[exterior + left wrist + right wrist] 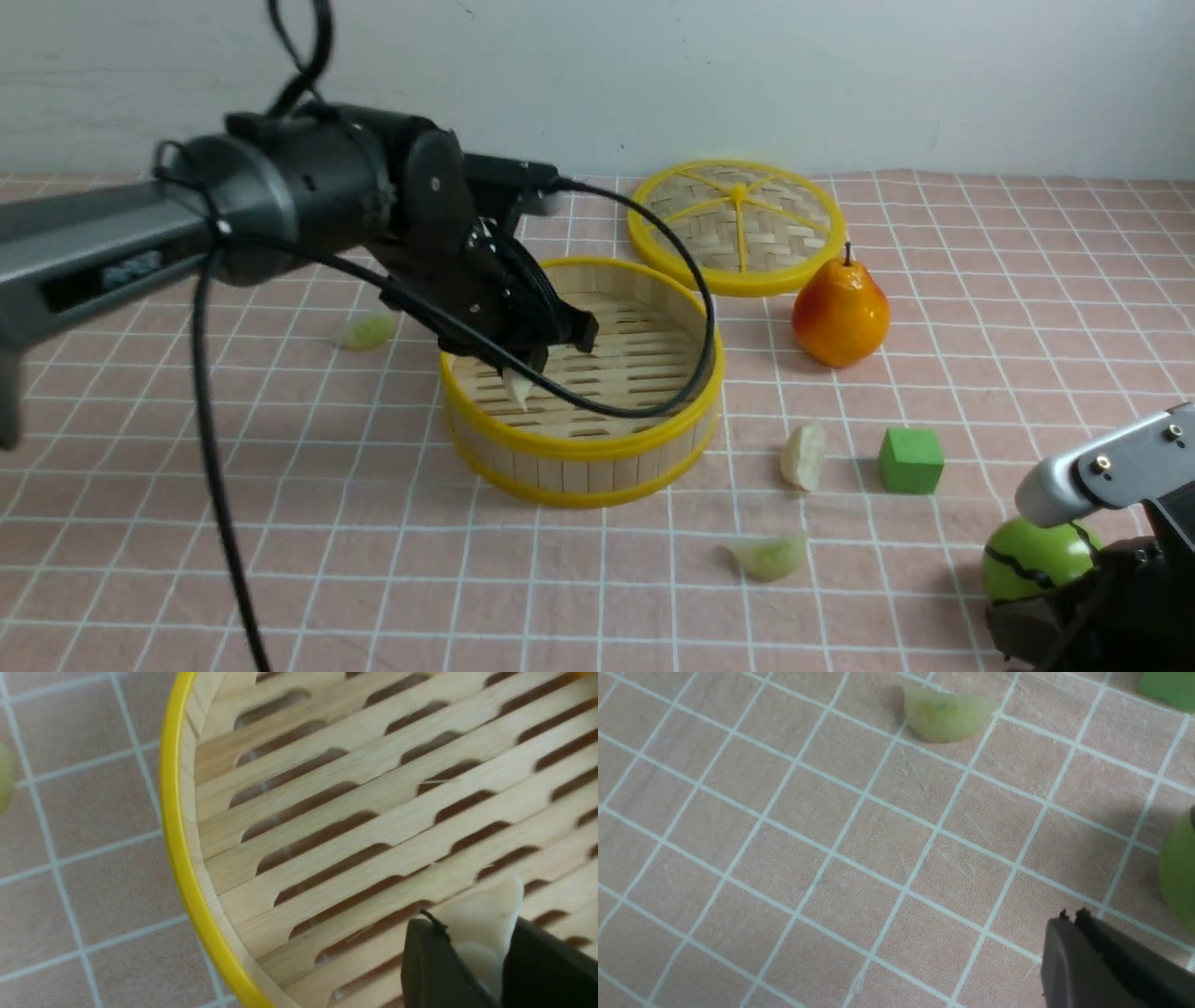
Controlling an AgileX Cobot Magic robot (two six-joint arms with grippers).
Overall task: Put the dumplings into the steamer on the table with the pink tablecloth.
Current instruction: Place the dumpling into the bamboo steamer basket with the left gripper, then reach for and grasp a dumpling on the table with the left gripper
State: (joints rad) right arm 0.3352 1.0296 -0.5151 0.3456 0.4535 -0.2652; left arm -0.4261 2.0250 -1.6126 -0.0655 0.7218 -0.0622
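Observation:
The steamer (pixel 579 457) stands mid-table on the pink tablecloth (pixel 280 560). My left gripper (pixel 523 378) hangs inside it, shut on a whitish dumpling (pixel 518 387), just above the slatted floor (pixel 373 812); the left wrist view shows the dumpling (pixel 486 924) pinched between the dark fingers (pixel 430 970). One pale green dumpling (pixel 366 330) lies left of the steamer. Two more lie to its right: a whitish one (pixel 804 455) and a greenish one (pixel 770 555), the latter also in the right wrist view (pixel 948 714). My right gripper (pixel 1073 919) is shut and empty at the front right.
A flat woven disc with yellow spokes (pixel 738 224) lies behind the steamer. An orange pear (pixel 840 313) stands right of it, a green cube (pixel 910 459) further forward. A green ball (pixel 1036 555) sits against my right arm (pixel 1111 476). A black cable (pixel 215 467) hangs from the left arm.

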